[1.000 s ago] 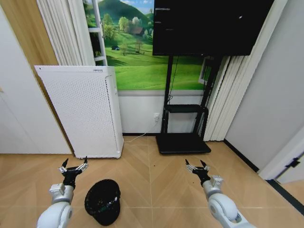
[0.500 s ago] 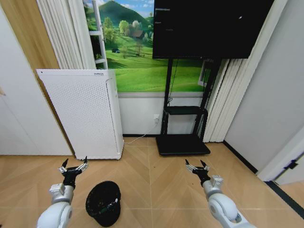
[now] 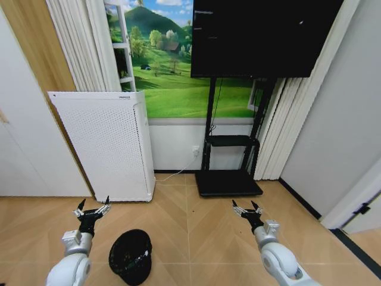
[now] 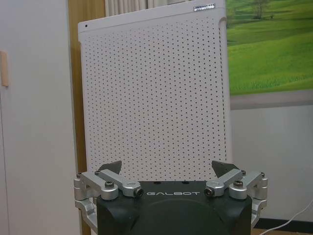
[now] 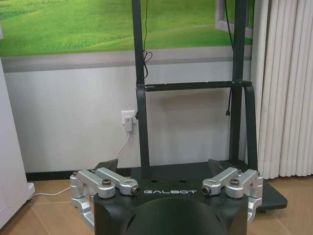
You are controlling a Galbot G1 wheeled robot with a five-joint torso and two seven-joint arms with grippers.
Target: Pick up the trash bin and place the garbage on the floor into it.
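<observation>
Trash bin [image 3: 130, 256] on floor, both tools [image 3: 91, 210] [image 3: 246, 209] raised, splayed

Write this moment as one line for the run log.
left gripper: open, beside trash bin | right gripper: open, facing TV stand | bin: on floor

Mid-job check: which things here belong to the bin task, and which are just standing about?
Job: trash bin, beside the open left gripper; open right gripper.

Just about: white perforated appliance, TV stand, black screen, wall socket.
</observation>
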